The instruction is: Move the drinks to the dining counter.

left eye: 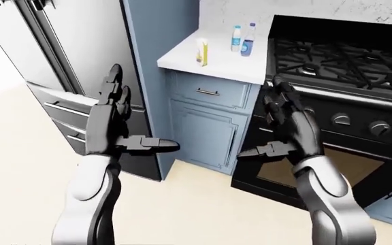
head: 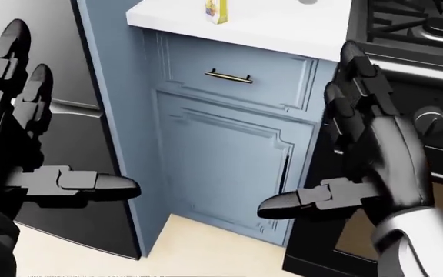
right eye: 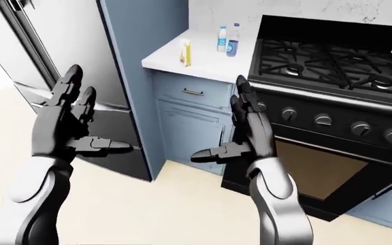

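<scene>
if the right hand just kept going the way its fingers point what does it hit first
Probably the stove. The right hand is open, fingers pointing up and away toward the stove's edge next to the blue cabinet. It would likely meet the stove's face near the knobs, well short of the bottles. Depth is hard to judge.

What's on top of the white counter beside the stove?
On the white counter: a yellow carton, a small white bottle and a clear bottle. Nothing covers them.
</scene>
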Robot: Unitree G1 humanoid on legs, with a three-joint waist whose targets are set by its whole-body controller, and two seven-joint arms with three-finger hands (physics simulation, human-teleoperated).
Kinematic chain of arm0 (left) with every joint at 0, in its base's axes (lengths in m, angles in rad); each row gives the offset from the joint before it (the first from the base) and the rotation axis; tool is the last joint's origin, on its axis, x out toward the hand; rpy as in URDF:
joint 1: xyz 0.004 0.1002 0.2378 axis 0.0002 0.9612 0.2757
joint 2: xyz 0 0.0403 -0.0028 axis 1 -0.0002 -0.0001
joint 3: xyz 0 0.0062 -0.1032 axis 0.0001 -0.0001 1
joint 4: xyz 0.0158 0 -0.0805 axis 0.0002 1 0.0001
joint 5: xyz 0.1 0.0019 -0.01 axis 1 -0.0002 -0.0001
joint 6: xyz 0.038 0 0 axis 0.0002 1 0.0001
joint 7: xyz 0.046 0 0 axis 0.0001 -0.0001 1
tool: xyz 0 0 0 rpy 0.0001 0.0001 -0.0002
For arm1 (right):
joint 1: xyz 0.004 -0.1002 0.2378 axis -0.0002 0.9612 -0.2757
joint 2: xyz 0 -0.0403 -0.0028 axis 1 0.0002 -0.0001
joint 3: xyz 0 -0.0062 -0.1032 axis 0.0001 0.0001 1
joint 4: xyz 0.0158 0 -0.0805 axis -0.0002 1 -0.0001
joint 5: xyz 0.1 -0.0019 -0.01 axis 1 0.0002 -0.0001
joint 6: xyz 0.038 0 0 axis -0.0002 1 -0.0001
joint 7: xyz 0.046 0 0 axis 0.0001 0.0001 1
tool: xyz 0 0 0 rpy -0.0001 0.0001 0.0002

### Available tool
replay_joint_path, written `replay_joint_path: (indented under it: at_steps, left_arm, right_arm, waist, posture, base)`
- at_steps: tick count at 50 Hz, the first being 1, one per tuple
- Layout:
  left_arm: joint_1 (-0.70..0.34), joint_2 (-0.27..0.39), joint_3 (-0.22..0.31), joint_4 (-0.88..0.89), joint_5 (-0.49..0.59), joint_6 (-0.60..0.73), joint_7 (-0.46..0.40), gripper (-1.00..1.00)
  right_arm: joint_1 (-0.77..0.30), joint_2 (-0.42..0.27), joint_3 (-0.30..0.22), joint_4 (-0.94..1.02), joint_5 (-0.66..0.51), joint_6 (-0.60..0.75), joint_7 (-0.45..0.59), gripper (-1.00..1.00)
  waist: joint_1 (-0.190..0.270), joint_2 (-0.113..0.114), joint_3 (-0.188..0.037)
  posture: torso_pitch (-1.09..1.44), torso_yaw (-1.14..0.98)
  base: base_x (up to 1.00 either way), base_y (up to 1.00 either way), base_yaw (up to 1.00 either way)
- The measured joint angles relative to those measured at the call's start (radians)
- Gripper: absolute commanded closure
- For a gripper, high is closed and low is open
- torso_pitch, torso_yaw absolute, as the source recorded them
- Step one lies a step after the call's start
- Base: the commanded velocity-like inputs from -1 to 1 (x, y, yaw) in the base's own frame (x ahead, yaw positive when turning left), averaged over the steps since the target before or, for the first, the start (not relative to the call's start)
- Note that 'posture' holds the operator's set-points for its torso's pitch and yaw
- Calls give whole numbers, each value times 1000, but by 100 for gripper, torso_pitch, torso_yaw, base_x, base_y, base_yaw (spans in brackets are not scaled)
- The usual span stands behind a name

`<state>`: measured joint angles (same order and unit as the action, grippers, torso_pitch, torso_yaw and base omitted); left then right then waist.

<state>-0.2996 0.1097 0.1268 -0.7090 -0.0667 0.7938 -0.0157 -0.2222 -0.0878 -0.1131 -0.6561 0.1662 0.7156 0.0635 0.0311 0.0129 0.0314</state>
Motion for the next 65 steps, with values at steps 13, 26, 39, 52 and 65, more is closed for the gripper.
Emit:
replay_joint_path:
  at_steps: [13, 26, 39, 52, 65]
  left_arm:
    - [-3, -2, 0, 9, -37, 39, 9, -100]
    - [12, 21, 42, 9, -78, 1, 22, -100]
    - [30, 33, 68, 36, -86, 3, 40, -100]
    - [-11, 41, 55, -13, -93, 27, 45, -100]
    - [-20, 26, 26, -20, -68, 36, 32, -100]
  right_arm:
    - [-39, -19, -12, -61, 23, 96, -36, -100]
    - [-38, -9, 13, -72, -17, 93, -26, -100]
    - [-41, 7, 20, -60, 6, 114, -25, -100]
    - [-75, -21, -39, -123, 89, 111, -89, -100]
    - [-57, -43, -64, -137, 114, 64, -116, -100]
  waist:
    - [-8, -62, 12]
    - [-25, -51, 11]
    - [5, 38, 24]
    - [-18, 2, -8]
    - [-32, -55, 27]
  posture:
    - [0, 0]
    - [0, 0]
    - [0, 0]
    - [0, 0]
    - [0, 0]
  base:
    - [27, -26, 0]
    - [43, 21, 0]
    - [37, 25, 0]
    - [24, 0, 0]
    - [0, 0, 0]
